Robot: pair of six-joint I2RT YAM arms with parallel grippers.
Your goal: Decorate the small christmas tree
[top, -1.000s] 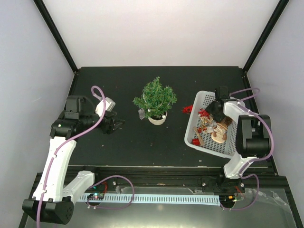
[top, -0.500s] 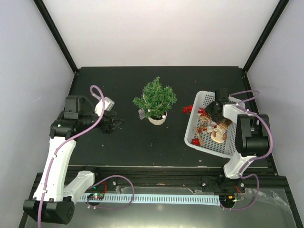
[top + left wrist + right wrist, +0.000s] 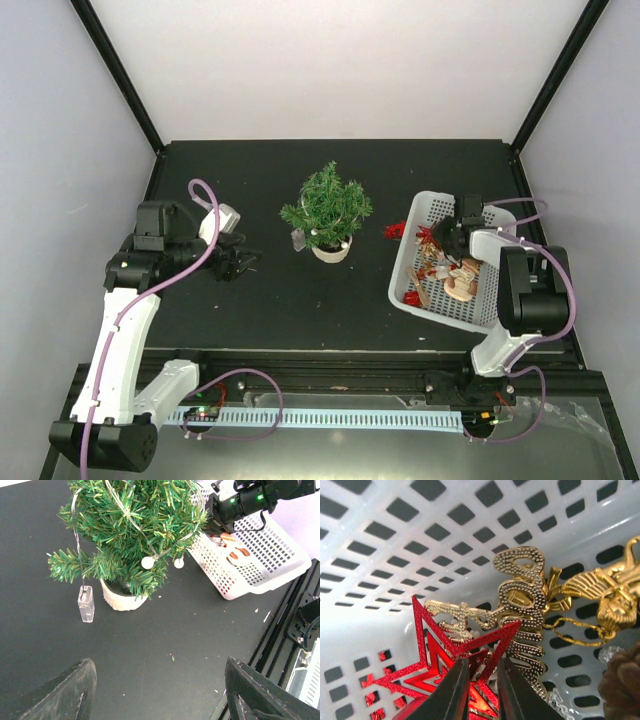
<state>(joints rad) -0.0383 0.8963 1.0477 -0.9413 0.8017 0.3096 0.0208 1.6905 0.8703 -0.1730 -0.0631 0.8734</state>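
The small christmas tree (image 3: 328, 207) stands in its cream pot (image 3: 331, 250) at mid-table, with a wire light string and a clear box (image 3: 86, 604) hanging off it. It also shows in the left wrist view (image 3: 135, 525). My left gripper (image 3: 240, 263) is open and empty, high over the table left of the tree (image 3: 160, 700). My right gripper (image 3: 441, 240) is down in the white basket (image 3: 412, 262). Its narrow jaws (image 3: 482, 692) are closing around an arm of a red glitter star (image 3: 440, 652).
The basket holds a gold lettered ornament (image 3: 520, 605), a gold angel (image 3: 607, 595) and a pine cone (image 3: 622, 680). A red ornament (image 3: 395, 231) lies on the table between tree and basket. The rail (image 3: 330, 355) runs along the near edge.
My right gripper has sunk a little lower and nearer into the basket, over the red star. The left arm has barely moved.
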